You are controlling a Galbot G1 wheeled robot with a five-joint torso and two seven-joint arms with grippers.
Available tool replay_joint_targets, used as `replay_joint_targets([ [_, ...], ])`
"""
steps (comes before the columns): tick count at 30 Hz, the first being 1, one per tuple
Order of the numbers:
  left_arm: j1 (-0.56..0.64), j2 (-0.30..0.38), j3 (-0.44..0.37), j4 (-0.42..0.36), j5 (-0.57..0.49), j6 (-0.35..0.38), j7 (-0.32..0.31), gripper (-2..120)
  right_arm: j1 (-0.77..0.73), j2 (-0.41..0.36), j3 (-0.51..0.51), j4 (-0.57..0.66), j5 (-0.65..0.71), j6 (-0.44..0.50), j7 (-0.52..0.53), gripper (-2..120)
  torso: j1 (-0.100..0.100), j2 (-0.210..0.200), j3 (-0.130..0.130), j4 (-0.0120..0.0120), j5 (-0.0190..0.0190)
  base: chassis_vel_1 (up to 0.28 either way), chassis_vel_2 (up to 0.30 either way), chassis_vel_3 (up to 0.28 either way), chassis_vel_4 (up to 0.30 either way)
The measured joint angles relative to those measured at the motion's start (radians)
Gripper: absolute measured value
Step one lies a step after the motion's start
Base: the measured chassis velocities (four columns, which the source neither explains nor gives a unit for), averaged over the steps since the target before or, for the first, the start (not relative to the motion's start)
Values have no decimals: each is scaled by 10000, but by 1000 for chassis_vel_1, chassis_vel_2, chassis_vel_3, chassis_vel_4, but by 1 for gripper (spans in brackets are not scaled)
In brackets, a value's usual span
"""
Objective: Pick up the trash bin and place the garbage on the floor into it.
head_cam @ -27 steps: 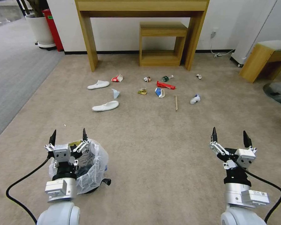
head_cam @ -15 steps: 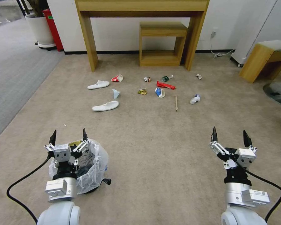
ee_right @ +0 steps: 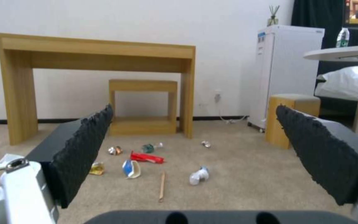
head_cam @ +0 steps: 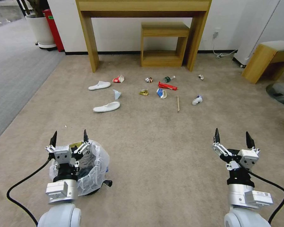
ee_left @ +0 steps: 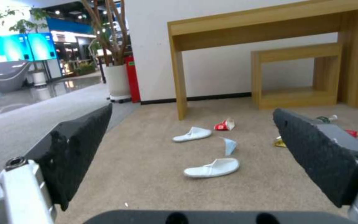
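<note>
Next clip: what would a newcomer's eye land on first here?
Litter strewn on the beige carpet before a wooden table: two white slippers, a red carton, a wooden stick. Nearer, the left tool hangs open over the bag-lined trash bin; the right tool is open above bare carpet.

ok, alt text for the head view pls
Both end effectors hover open over beige carpet: the left end effector above the bag-lined bin, the right end effector over bare floor. Farther off, garbage and two white slippers lie before a wooden desk.
</note>
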Motion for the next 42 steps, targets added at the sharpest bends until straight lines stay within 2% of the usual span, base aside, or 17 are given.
replay_joint_targets([
  [21, -4, 0, -18, 56, -21, -92, 6, 100, 32, 124, 38, -71, -206, 44, 54, 100, -1, 0, 1, -1, 2, 8, 6, -7, -7],
  [35, 18, 1, -42, 56, -31, -150, -6, 100, 15, 129, 34, -107, -203, 257, -22, 100, 0, 0, 0, 1, 1, 220, 208, -191, -215],
  [36, 23, 2, -42, 57, -36, -150, -10, 100, 11, 131, 23, -127, -196, 327, -70, 100, 0, 0, 1, 0, -7, 189, 140, -158, -157],
  [42, 25, 0, -39, 55, -43, -138, -22, 100, 62, 103, -4, -211, -81, 495, -82, 100, 0, 0, 0, 0, 5, 51, 34, -45, -47],
])
